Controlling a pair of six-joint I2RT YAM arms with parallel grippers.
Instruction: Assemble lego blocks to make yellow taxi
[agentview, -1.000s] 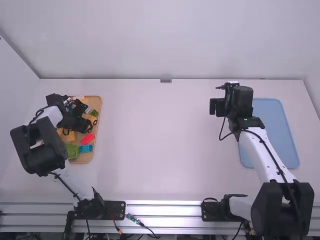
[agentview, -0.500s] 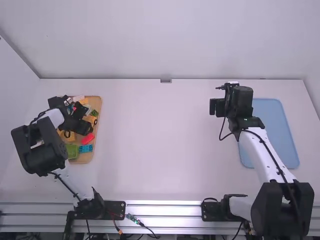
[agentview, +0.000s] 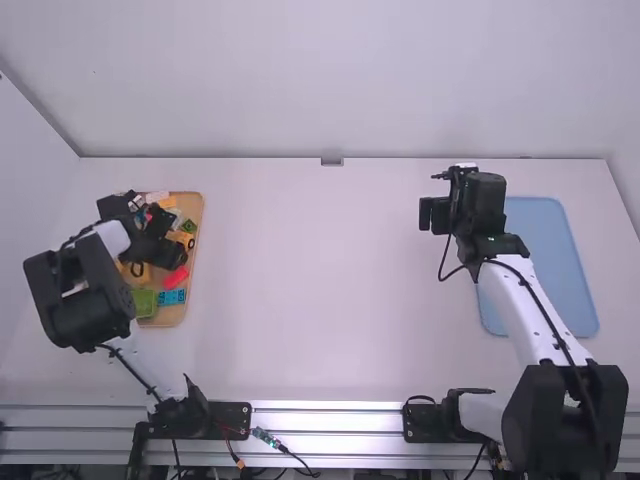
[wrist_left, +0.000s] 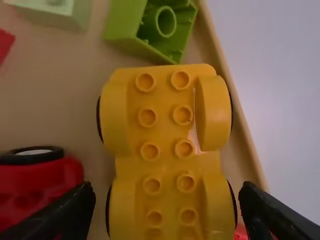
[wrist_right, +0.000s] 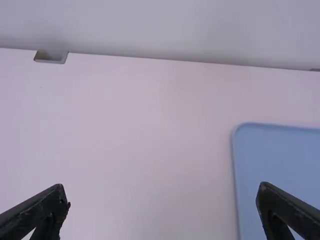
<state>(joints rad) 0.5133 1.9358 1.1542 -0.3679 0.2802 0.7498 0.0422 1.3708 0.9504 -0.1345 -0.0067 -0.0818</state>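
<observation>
White worktop held a tray, where the yellow car base lay beneath the left claw, fingers apart. Lowered off-centre, it could have struck the red piece or the tray's rim. The right claw stood open.

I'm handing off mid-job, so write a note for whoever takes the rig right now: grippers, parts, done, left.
Left gripper: open, fingers either side of the yellow studded plastic car base with black wheels, not gripping it.
Right gripper: open, holding nothing, near the flat blue tray.
Parts: the base lies in the shallow tan tray, beside a light-green hollow brick and a red wheeled piece.
Done: nothing built on the base's visible studs.
Left: probably grip the base, move it to a work spot, then add the taxi's body bricks.
</observation>
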